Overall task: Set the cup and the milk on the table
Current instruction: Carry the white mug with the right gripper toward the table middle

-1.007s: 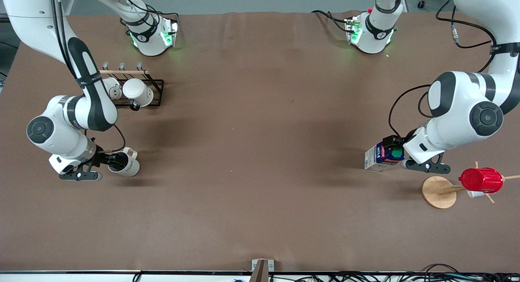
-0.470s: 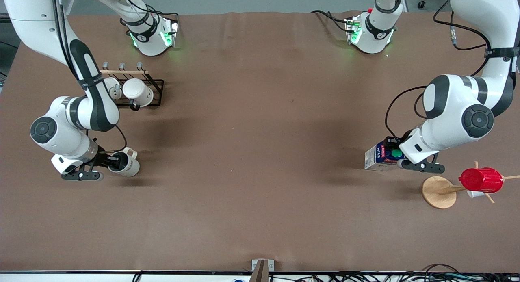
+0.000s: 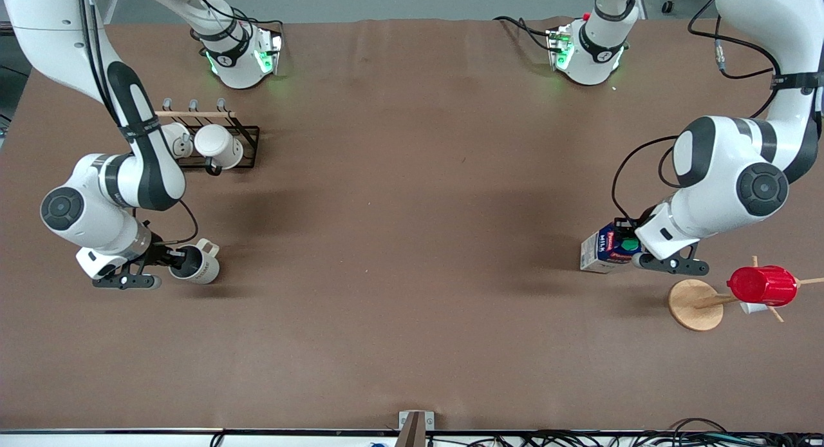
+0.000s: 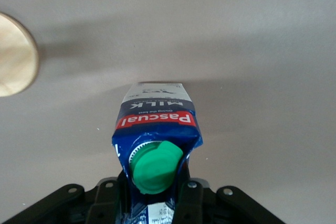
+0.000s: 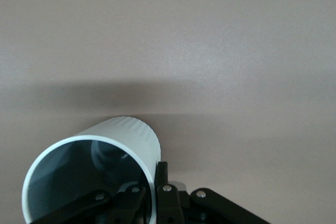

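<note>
Right gripper (image 3: 168, 257): low over the table (image 3: 412, 254) at the right arm's end, nearer the front camera than the wire rack (image 3: 222, 141). Its jaws are clamped on the wall of the cup (image 3: 195, 265), one finger (image 5: 161, 184) outside the rim, the other inside the dark interior. The cup is upright, mouth toward the gripper, handle on the side away from it. Front view does not show whether the cup's base touches the cloth; a shadow lies just under it.

Left gripper (image 3: 634, 244): about a carton's height over the table at the left arm's end, closed on the top of the milk (image 3: 605, 252). The wrist view shows the fingers (image 4: 193, 195) pressed on either side of the gable, with the green cap (image 4: 155, 167) between them. The carton is upright, its base pointing away from the gripper; contact with the cloth cannot be confirmed.

Other items: two white mugs (image 3: 219, 145) sit in the wire rack. A wooden stand (image 3: 694, 304) carrying a red cup (image 3: 763, 285) is near the carton, nearer the front camera than the left gripper. Its round base (image 4: 16, 53) also appears in the left wrist view, apart from the carton.
</note>
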